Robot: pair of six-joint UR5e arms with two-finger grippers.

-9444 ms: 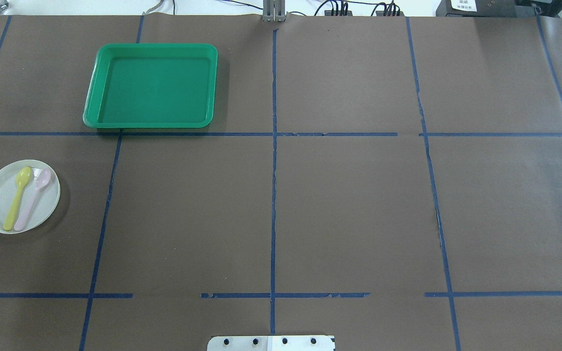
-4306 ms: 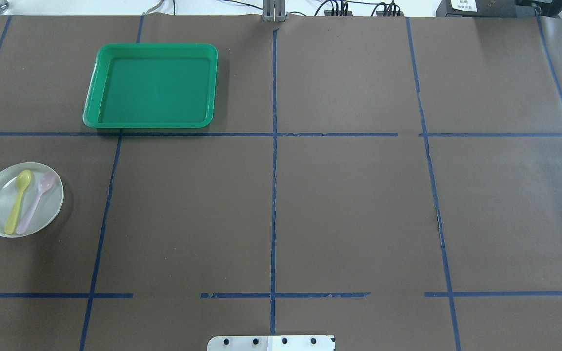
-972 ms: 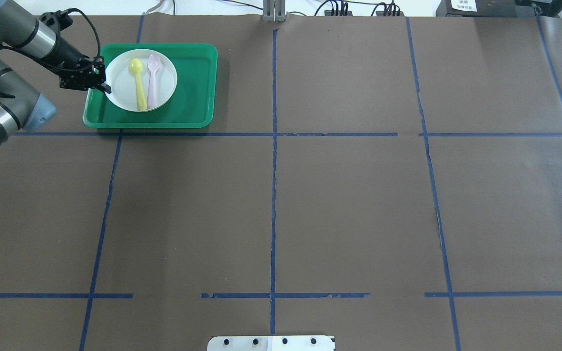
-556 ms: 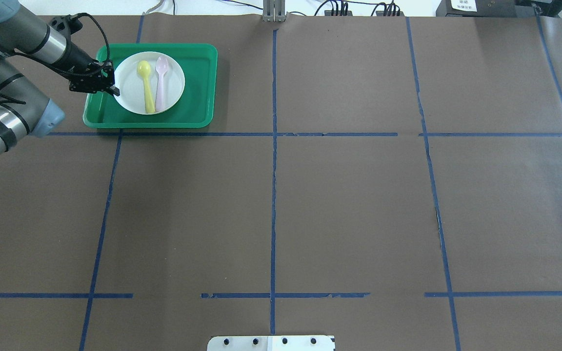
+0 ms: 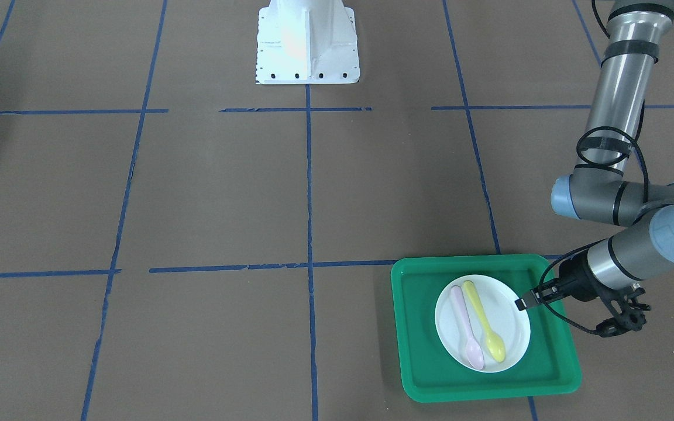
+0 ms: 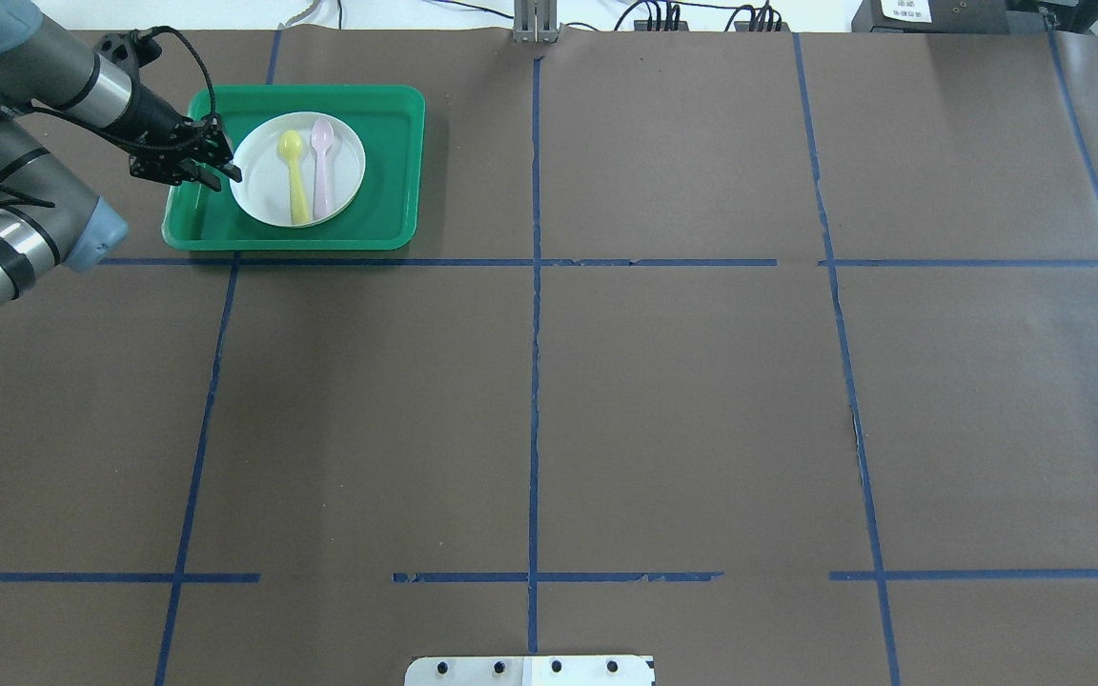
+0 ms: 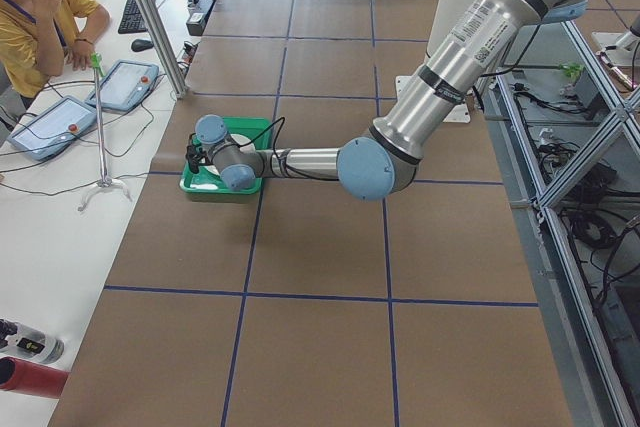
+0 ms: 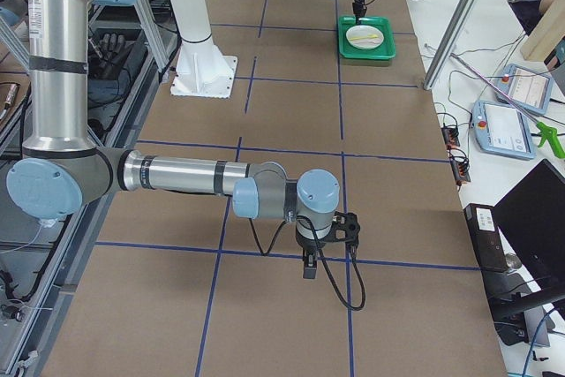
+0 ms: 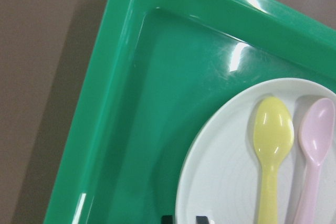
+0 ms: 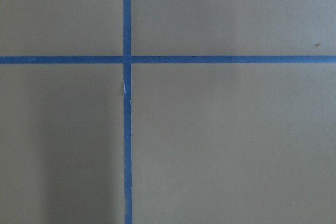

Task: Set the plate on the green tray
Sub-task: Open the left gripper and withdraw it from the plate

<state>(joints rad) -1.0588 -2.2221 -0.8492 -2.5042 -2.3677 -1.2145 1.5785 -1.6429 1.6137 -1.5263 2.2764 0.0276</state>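
The left claw (image 6: 229, 173) is letting go of the plate's rim, still nearly closed. The plate is now settling inside the green tray (image 6: 392, 217), just beside the claw, so only moving away is remaining. The right claw (image 8: 309, 267) is empty; whether it is open or closed I cannot tell.

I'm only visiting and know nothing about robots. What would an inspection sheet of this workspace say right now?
Surface: brown table cover with a blue tape grid.
Job's things: white plate sits inside the green tray.
Clutter: yellow spoon and pink spoon side by side on the plate.
Grippers: left gripper at the plate's rim, jaws either side of it; opening to let go. Right gripper hangs over bare cover far from the tray; empty, open or closed cannot tell.
Cables: black cable loops along the left wrist.
Surroundings: operator in yellow beside the table's end.
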